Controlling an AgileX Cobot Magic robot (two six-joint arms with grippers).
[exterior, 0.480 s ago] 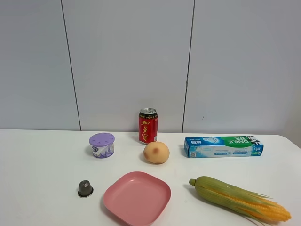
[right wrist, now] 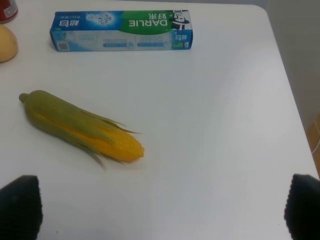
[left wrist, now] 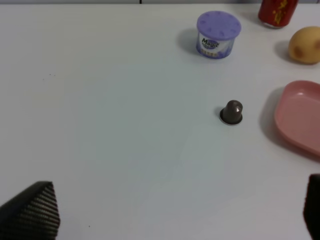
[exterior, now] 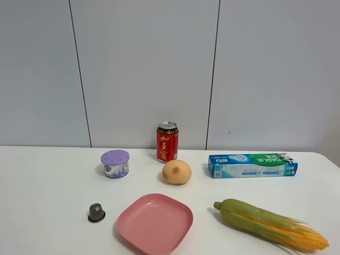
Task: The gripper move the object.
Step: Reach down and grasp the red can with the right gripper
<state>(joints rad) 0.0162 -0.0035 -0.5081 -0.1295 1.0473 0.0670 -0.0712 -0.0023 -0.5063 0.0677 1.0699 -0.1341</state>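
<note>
- Red can (left wrist: 276, 11): cut by the top edge, left wrist view.
- Pink plate (left wrist: 300, 117): cropped at that view's right edge.
- Round fruit (right wrist: 6, 44): half outside right wrist view's left edge.

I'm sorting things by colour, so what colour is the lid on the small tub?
Lavender purple; the lid shows best in the left wrist view.

Bench (exterior: 42, 180) count, 7 items, one of each kind: 1 can (exterior: 167, 142), 1 tub (exterior: 115, 163), 1 peach (exterior: 176, 172), 1 toothpaste box (exterior: 252, 165), 1 corn cob (exterior: 271, 224), 1 plate (exterior: 154, 223), 1 capsule (exterior: 96, 212).
</note>
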